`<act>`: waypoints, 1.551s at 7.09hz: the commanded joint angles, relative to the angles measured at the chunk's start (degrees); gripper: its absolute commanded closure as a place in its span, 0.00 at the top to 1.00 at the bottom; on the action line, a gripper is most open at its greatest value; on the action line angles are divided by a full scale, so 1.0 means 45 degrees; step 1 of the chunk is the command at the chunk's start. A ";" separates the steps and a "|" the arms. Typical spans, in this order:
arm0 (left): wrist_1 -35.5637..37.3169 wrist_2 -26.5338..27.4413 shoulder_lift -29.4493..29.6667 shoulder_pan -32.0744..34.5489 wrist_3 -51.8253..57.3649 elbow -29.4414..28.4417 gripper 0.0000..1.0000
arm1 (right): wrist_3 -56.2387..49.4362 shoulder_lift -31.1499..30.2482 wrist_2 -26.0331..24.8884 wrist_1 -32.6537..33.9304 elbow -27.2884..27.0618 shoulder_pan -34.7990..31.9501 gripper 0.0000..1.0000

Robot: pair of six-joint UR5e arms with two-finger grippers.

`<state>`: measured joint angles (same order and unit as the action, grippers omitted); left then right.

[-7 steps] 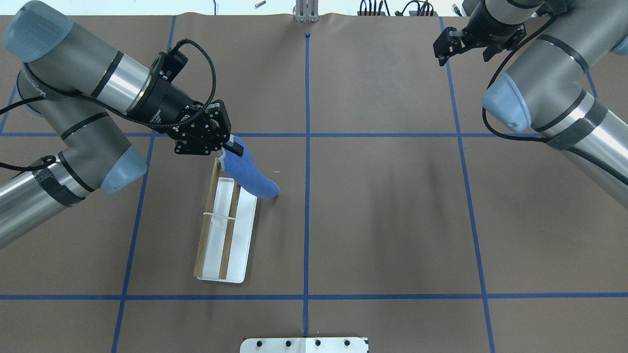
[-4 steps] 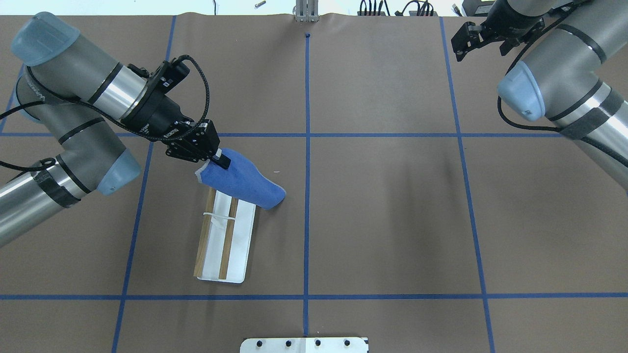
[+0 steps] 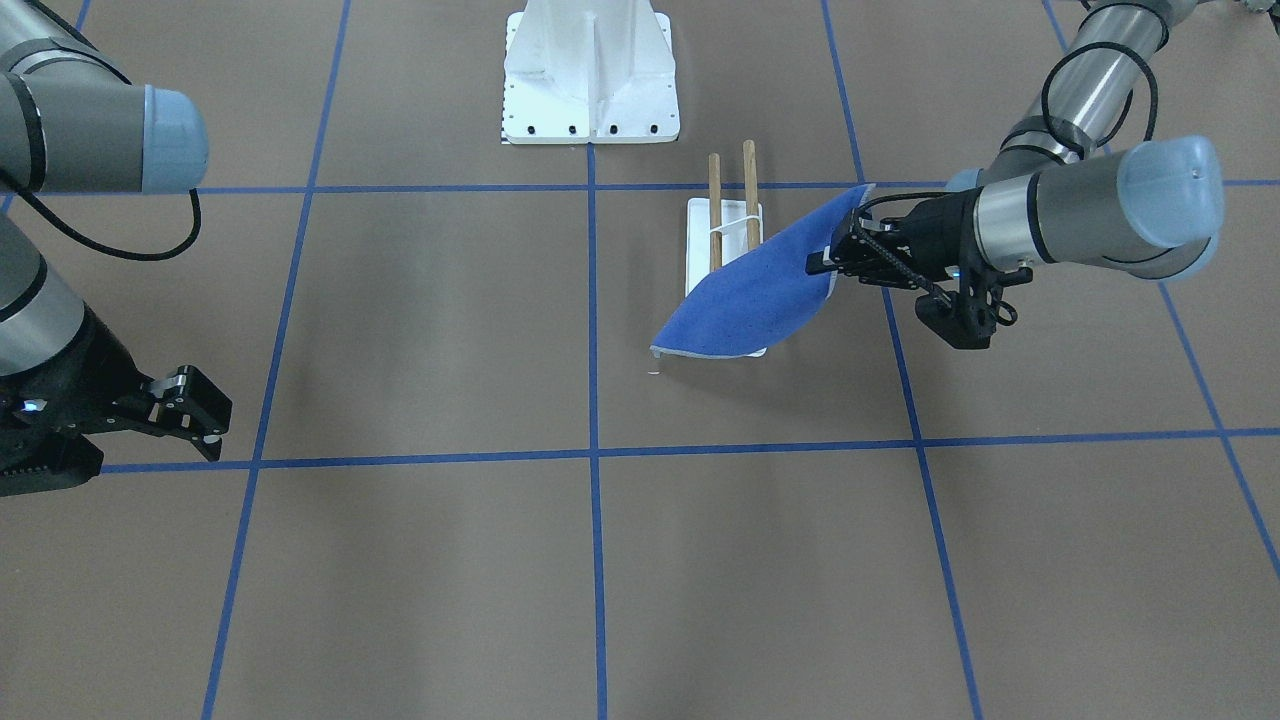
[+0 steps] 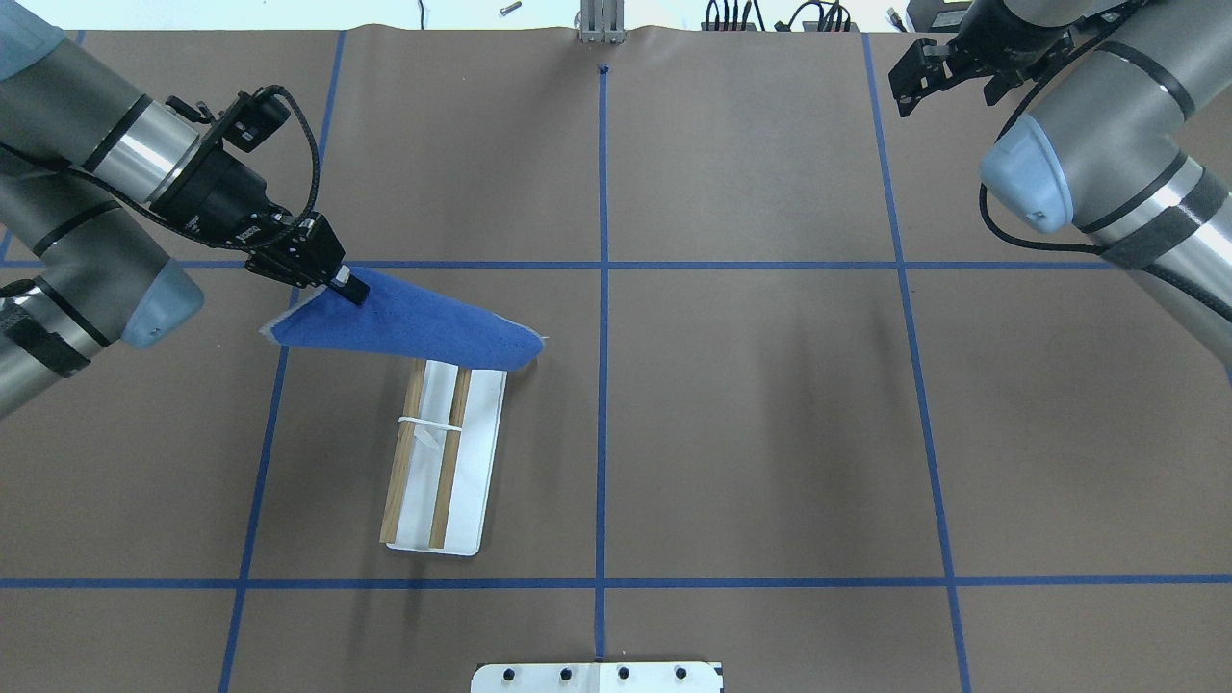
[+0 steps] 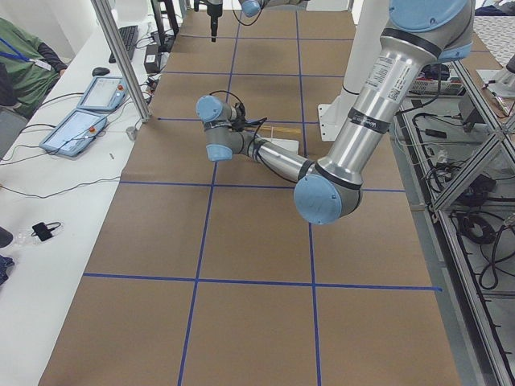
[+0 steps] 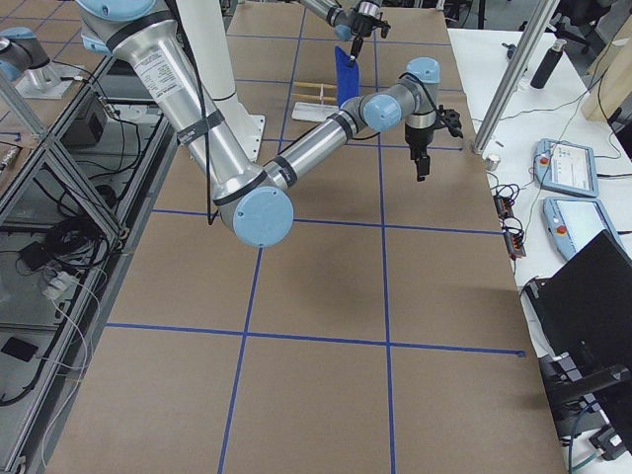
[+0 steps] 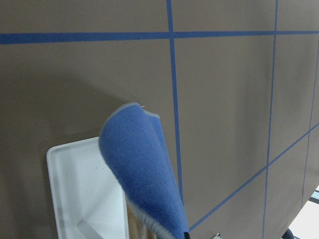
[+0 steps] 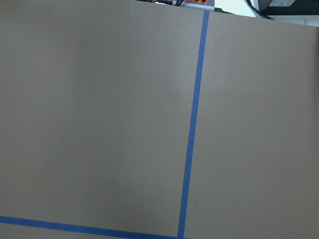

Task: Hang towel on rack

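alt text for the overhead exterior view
The left tool grips a short edge of a royal-blue towel, holding it stretched over the far end of a white-based rack with two wooden rails. The right tool hangs open at the far right of the brown table.

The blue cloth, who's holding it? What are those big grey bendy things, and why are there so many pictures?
Those grey things are two robot arms. Each ends in a two-finger pincher called a gripper. The left gripper pinches one short edge of the blue towel, lifted over one end of the rack. The rack is two wooden rods on a white tray, on the brown table. The towel is not hung yet. The right gripper is open and empty. The pictures come from cameras: one above, one facing the robot, one at each table end, one on each wrist.
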<state>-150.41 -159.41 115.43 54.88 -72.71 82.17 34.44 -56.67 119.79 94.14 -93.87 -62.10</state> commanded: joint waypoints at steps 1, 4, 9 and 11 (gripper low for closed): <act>0.0007 0.0287 -0.0300 -0.0240 0.0455 -0.0076 0.00 | 0.0021 -0.0005 0.0000 -0.0020 0.0000 0.0011 1.00; -0.0032 0.0366 -0.0280 -0.0670 0.0474 -0.0036 0.25 | 0.0060 0.0014 0.0000 -0.0020 0.0000 -0.0008 1.00; -0.0303 0.1401 -0.0417 -0.0731 0.0765 0.0042 0.96 | 0.0138 0.0053 0.0000 -0.0020 -0.0038 -0.0008 1.00; -0.0364 0.2819 -0.0553 -0.0536 0.0806 0.0061 0.97 | 0.0139 0.0034 0.0155 -0.0020 -0.0077 -0.0027 1.00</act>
<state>-151.85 -150.59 113.40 51.96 -69.28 82.38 35.05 -56.50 119.96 94.08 -94.11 -62.17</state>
